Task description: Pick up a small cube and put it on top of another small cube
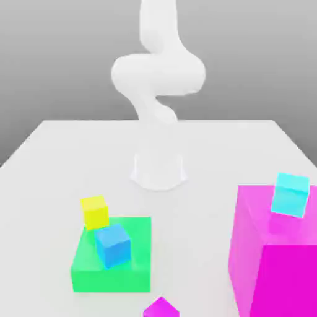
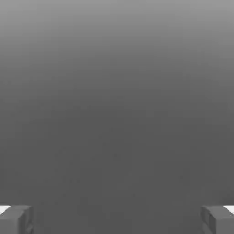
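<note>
The tiny magenta cube [image 1: 161, 308] lies on the white table [image 1: 56, 167] at the near edge of the exterior view, partly cut off. A small yellow cube [image 1: 95, 212] stands at the far left corner of a flat green block [image 1: 133, 266]; I cannot tell whether it rests on the block or behind it. On top of that green block sits a small blue cube [image 1: 112, 245]. In the hand view my gripper [image 2: 117, 219] is open, its fingertips [image 2: 16, 219] set wide apart with nothing between them, facing a plain grey background.
A huge magenta block [image 1: 272, 266] stands at the exterior view's right with a cyan cube [image 1: 290, 194] on top. The white arm's base [image 1: 158, 170] stands mid-table, and the arm rises out of the picture.
</note>
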